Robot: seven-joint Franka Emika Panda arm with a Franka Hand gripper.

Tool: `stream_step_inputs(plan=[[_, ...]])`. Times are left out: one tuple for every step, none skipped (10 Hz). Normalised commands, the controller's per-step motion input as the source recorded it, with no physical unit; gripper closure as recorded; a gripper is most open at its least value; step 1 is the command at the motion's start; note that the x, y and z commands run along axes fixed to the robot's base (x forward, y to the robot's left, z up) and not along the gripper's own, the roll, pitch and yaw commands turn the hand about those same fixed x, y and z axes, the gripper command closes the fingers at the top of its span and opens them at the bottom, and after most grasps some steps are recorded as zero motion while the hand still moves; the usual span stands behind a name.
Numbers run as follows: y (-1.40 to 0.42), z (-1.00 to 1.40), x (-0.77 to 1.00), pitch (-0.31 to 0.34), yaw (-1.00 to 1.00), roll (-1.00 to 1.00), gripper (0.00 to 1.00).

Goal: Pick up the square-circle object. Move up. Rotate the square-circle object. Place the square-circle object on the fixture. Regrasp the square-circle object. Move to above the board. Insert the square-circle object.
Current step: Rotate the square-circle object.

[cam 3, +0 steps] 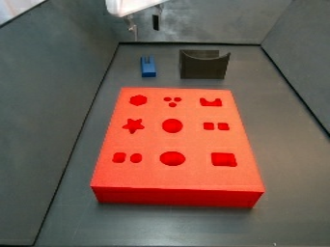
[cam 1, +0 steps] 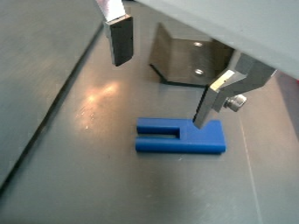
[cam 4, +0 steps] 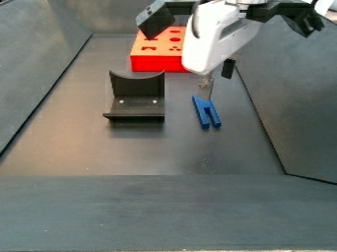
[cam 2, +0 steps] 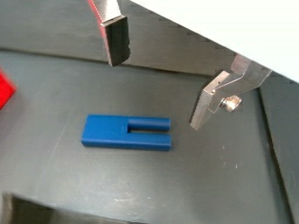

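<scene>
**Square-circle object lying free on the floor, gripper open above it**

Square-circle object (cam 1: 179, 138) is lying flat on the dark grey floor (cam 1: 70, 166), untouched by either finger. In both wrist views the fingers (cam 1: 119, 42) are standing wide apart, silver plates with dark pads, and nothing is sitting between them. The gripper (cam 1: 163, 83) is hovering above the blue piece; in a wrist view one fingertip (cam 2: 201, 114) is hanging just beside the slotted end of the piece (cam 2: 128, 131), the other well off to the far side. The two prongs and the slot between them are showing plainly in both wrist views.

Moving outward, the fixture (cam 1: 193, 59) is standing on the floor just beyond the piece, its metal face showing behind the fingers. In a side view the gripper (cam 4: 218, 74) is hanging over the blue piece (cam 4: 207, 109), with the fixture (cam 4: 134, 97) beside it and apart from it. In a side view the piece (cam 3: 149, 67) is lying near the fixture (cam 3: 204, 64), both at the far end of the floor, and the gripper (cam 3: 145, 23) is sitting above them.

The board (cam 3: 177, 145) is occupying the middle of the floor, well apart from the piece, its shaped recesses all showing. A red corner of it (cam 2: 5, 90) is appearing at the edge of a wrist view.
</scene>
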Motion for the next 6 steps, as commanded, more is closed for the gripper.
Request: stream_step_inputs(plan=[[0.00,-0.04,0.04,-0.003,1.00,0.00,0.00],[0.00,-0.04,0.04,-0.003,1.00,0.00,0.00],[0.00,-0.04,0.04,-0.004,1.00,0.00,0.00],[0.00,-0.04,0.04,-0.004,1.00,0.00,0.00],[0.00,-0.04,0.04,-0.004,1.00,0.00,0.00],[0.00,-0.04,0.03,-0.004,1.00,0.00,0.00]])
